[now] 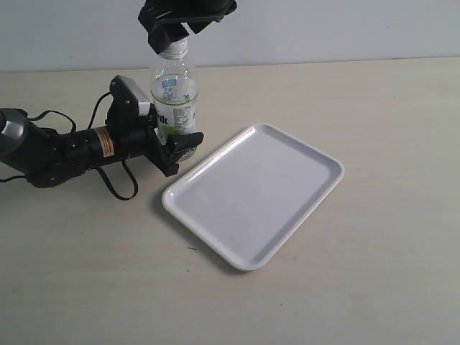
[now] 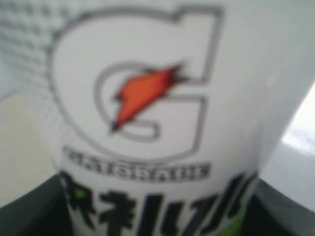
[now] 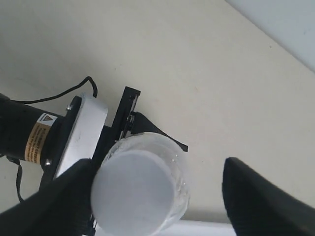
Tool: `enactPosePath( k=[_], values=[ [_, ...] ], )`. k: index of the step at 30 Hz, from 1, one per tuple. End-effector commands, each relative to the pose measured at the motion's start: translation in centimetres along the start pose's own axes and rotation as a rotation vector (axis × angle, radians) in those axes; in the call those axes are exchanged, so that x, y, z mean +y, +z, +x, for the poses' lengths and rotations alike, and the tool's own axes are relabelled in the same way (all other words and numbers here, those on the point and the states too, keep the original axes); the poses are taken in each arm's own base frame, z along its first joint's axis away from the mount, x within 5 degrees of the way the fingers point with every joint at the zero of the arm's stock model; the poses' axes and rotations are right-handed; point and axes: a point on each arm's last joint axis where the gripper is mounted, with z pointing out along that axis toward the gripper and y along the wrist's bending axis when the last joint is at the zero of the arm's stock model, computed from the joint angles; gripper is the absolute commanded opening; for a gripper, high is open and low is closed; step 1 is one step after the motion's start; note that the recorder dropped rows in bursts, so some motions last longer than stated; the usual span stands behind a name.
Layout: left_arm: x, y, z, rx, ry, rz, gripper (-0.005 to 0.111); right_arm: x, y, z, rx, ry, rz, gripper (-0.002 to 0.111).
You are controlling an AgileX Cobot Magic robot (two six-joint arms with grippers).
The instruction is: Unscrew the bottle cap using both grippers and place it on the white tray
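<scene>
My left gripper [image 1: 180, 142] clamps the upright Gatorade bottle [image 1: 173, 93]; my right gripper [image 3: 156, 194] hangs open around its white cap [image 3: 132, 192].

Bottle [image 1: 175, 93] stands upright just beside the white tray [image 1: 255, 194]. Left gripper [image 1: 180, 147] clamps the bottle low; its arm [image 1: 65, 147] and cable [image 1: 118, 188] occupy the tabletop [image 1: 388, 273] on the left. Right gripper [image 1: 175, 32] straddles the bottle cap [image 3: 132, 191], fingers spread. Tabletop right of the tray is open.
</scene>
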Motion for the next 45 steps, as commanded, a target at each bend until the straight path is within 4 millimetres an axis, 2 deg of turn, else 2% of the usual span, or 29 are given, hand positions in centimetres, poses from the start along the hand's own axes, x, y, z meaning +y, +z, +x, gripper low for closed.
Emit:
enactPosePath(
  k=[1, 3, 8, 12, 19, 25, 28, 35, 45],
  values=[
    [0.0, 0.0, 0.6, 0.068, 0.023, 0.004, 0.000, -0.1, 0.7, -0.2, -0.033, 0.001, 0.005, 0.065],
    [0.0, 0.0, 0.6, 0.068, 0.022, 0.004, 0.000, -0.1, 0.7, -0.3, -0.037, -0.001, 0.005, 0.062],
    [0.0, 0.0, 0.6, 0.068, 0.022, 0.004, 0.000, 0.1, -0.3, -0.6, -0.050, -0.005, 0.006, 0.063],
    [0.0, 0.0, 0.6, 0.068, 0.022, 0.004, 0.000, 0.1, -0.2, -0.5, -0.044, -0.005, 0.004, 0.067],
    [0.0, 0.0, 0.6, 0.068, 0.017, 0.004, 0.000, 0.2, -0.2, -0.2, -0.014, -0.012, -0.007, 0.065],
    [0.0, 0.0, 0.6, 0.068, 0.017, 0.004, 0.000, 0.2, -0.2, -0.2, -0.012, -0.012, -0.007, 0.052],
    [0.0, 0.0, 0.6, 0.068, 0.017, 0.004, 0.000, 0.2, -0.2, -0.2, -0.014, -0.012, -0.007, 0.040],
    [0.0, 0.0, 0.6, 0.068, 0.017, 0.004, 0.000, 0.1, -0.2, -0.4, -0.031, -0.076, 0.001, 0.001],
    [0.0, 0.0, 0.6, 0.068, 0.017, 0.004, 0.000, 0.3, -0.2, -0.2, -0.016, -0.406, -0.025, 0.000]
  ],
)
